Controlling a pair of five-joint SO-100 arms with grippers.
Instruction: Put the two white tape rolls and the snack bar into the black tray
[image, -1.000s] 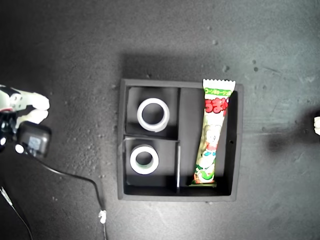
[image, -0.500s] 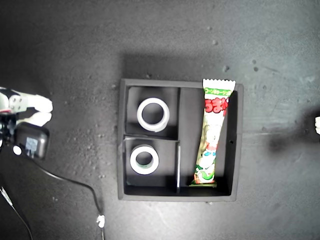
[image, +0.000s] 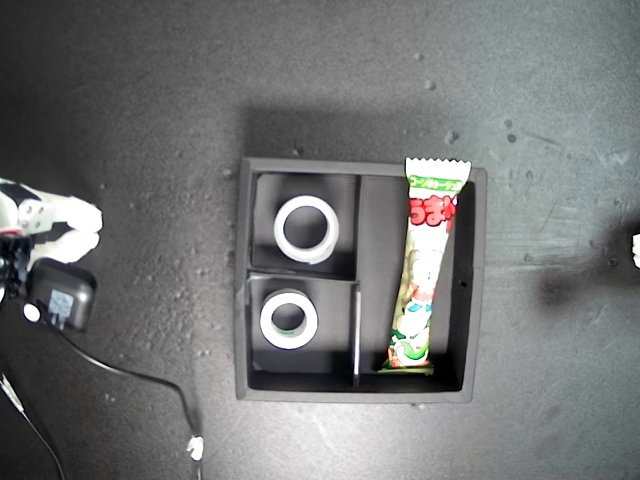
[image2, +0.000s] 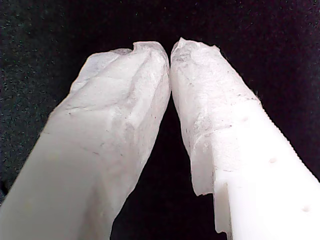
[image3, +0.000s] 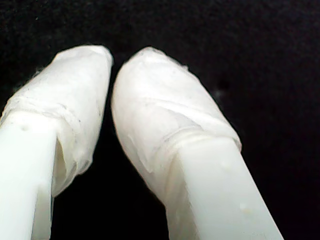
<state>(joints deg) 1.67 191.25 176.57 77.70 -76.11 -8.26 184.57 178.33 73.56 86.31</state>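
Note:
The black tray (image: 241, 290) lies in the middle of the exterior view. One white tape roll (image: 281, 230) lies flat in its upper small compartment, and the other white tape roll (image: 267, 318) in the lower small compartment. The snack bar (image: 425, 270) lies in the long compartment, its top crimped end resting over the tray's rim. My first gripper (image2: 170, 49) is shut with nothing between its white fingers, over bare dark surface. My second gripper (image3: 112, 62) is shut and empty too. An arm (image: 50, 218) shows at the exterior view's left edge, well away from the tray.
A black box (image: 60, 293) on that arm trails a thin black cable (image: 150, 378) across the dark table toward the exterior view's bottom. A sliver of another white arm (image: 635, 250) shows at the exterior view's right edge.
The arm at the exterior view's left edge has drawn back toward that edge and a little downward, its cable trailing along. The tray and its contents have not moved.

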